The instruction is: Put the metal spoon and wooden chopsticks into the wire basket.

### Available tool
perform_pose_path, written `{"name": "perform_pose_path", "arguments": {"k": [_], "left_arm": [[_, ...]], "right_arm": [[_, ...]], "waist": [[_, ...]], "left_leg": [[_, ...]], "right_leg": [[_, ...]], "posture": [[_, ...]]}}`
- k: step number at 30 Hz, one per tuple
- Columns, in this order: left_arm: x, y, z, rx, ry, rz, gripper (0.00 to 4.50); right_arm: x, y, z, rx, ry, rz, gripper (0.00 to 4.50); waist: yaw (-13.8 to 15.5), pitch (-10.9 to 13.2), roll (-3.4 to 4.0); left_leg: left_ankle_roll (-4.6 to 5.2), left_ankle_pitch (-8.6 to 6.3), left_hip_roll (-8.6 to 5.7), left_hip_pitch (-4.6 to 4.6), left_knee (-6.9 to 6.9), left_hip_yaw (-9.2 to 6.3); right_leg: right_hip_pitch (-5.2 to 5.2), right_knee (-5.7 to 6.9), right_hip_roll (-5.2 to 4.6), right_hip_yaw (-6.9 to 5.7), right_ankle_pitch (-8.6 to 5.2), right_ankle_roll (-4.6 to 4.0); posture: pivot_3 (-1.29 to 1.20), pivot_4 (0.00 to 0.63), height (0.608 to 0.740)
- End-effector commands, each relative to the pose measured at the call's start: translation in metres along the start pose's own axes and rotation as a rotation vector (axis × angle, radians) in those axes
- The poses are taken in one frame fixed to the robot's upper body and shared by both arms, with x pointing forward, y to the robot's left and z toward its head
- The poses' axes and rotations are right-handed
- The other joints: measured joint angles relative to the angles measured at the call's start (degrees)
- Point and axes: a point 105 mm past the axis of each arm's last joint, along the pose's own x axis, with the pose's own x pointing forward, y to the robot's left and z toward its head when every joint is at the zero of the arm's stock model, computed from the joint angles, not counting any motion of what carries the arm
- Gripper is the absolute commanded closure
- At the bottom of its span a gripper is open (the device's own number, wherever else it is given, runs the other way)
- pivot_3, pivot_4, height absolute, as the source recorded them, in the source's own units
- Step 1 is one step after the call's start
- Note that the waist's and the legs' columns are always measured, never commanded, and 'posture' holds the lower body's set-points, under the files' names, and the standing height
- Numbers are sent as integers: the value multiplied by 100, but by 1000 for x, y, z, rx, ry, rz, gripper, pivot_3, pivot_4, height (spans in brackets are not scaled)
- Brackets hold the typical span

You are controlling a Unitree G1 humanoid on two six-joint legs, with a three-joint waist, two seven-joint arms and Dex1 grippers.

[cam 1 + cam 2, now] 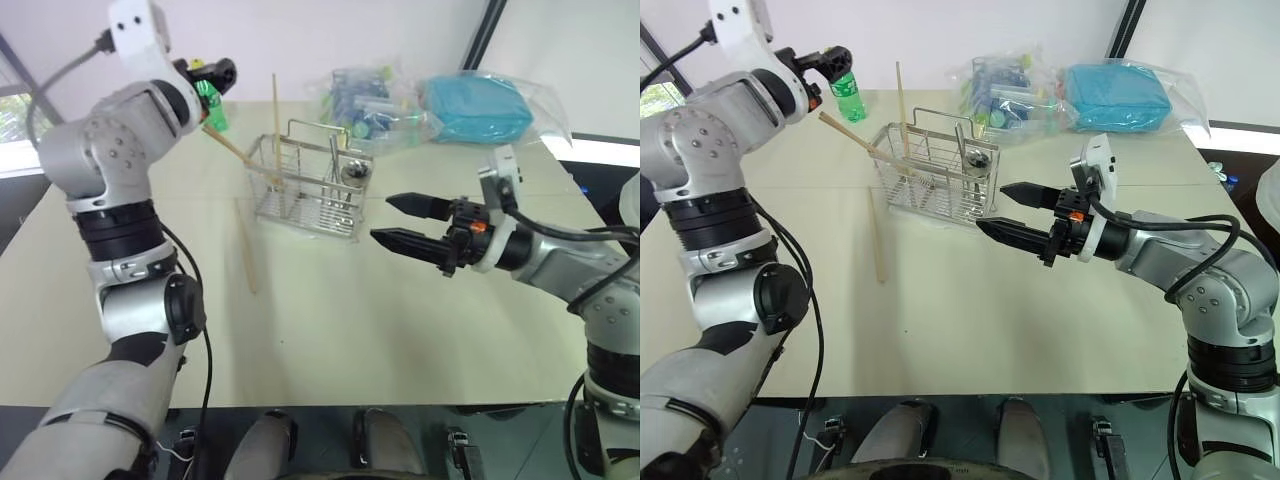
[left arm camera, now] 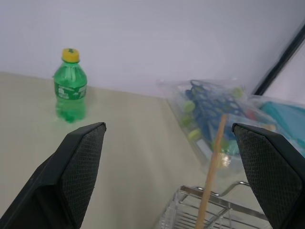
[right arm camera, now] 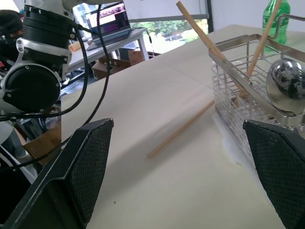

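Observation:
The wire basket (image 1: pixel 310 190) stands mid-table. The metal spoon (image 1: pixel 353 172) sits in it, bowl up, at its right end. One of the wooden chopsticks (image 1: pixel 275 125) stands upright in the basket, and a second (image 1: pixel 235 150) leans out to the left. A third chopstick (image 1: pixel 247 250) lies flat on the table left of the basket. My left gripper (image 1: pixel 215 72) is open and empty, raised high to the left of the basket. My right gripper (image 1: pixel 405 222) is open and empty, level, just right of the basket and pointing left past its front.
A green soda bottle (image 2: pixel 70 86) stands at the back left, close to my left gripper. Clear plastic bags (image 1: pixel 380 105) of items and a teal pack (image 1: pixel 478 108) lie at the back right. The tan table (image 1: pixel 400 330) has free room in front.

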Motion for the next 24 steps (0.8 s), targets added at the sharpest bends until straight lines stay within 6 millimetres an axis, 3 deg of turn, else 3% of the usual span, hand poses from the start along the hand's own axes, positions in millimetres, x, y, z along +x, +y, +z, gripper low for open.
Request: {"name": "perform_pose_path", "arguments": {"k": [1,5,8,16,18,24], "left_arm": [[-16,36,16,-12,-6,200,33],[-28,62,4,9,53,338,33],[-31,69,-26,17,182,367,33],[-35,59,-118,75,525,313,33],[-35,59,-128,83,556,312,33],[-24,32,-164,74,680,214,33]], "right_arm": [[-1,2,7,-27,-26,13,0],[0,3,3,-13,-23,18,0],[0,5,-1,-7,-5,29,0],[-8,4,-7,-15,42,18,0],[-8,4,-8,-13,43,9,0],[-10,10,-12,-2,41,-4,0]], "waist": [[-34,0,0],[-76,1,-1],[-66,0,-1],[-72,1,-2],[-78,1,-3],[-56,2,-5]], "left_leg": [[0,0,0,0,-1,-1],[0,0,0,1,0,-3],[0,0,-1,0,0,-3],[0,0,-2,3,-1,-2],[-1,0,0,2,-1,-2],[0,0,-3,-2,2,-1]], "right_leg": [[0,0,0,0,0,0],[1,2,1,-1,0,0],[1,2,1,-1,0,0],[2,2,0,0,0,0],[1,2,0,0,0,0],[4,-1,-5,0,0,0]], "posture": [[0,150,713],[0,150,713],[0,150,713],[0,150,713],[0,150,713],[0,150,713]]}}
